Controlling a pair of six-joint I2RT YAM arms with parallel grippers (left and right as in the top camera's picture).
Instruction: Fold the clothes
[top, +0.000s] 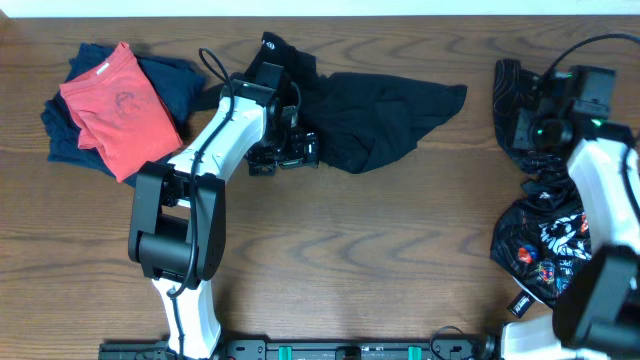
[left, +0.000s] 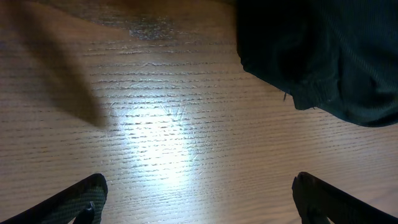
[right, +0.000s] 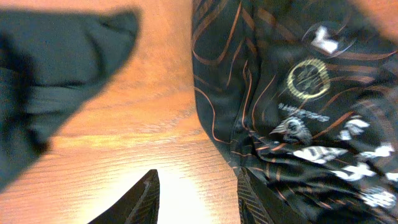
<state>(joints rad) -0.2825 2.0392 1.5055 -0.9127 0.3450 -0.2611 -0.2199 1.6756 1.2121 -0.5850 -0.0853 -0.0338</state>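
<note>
Item one, the black garment (top: 385, 120): we find it spread loosely and creased in the upper middle of the overhead view, one corner reaching toward the upper right. Its hem fills the upper right of the left wrist view (left: 323, 62), and a dark flap of it fills the left of the right wrist view (right: 50, 74)

Item two, the dark printed garment (top: 545, 240): bunched at the right edge of the overhead view, with white and coloured print and thin orange lines. A further dark patch shows above it behind the right arm, and we cannot tell whether the two are one piece. It fills the right half of the right wrist view (right: 298, 93)

Item three, the left fingers (left: 74, 199): wide apart in the lower corners of their view, over bare lit tabletop (top: 400, 260), just beside the black hem and holding nothing

Item four, the right fingers (right: 140, 202): partly apart, wood showing between them, the right-hand one against the printed garment's edge

Item five, upper left of the overhead view: a red shirt (top: 115, 105) lying on a navy garment (top: 170, 78)
</note>
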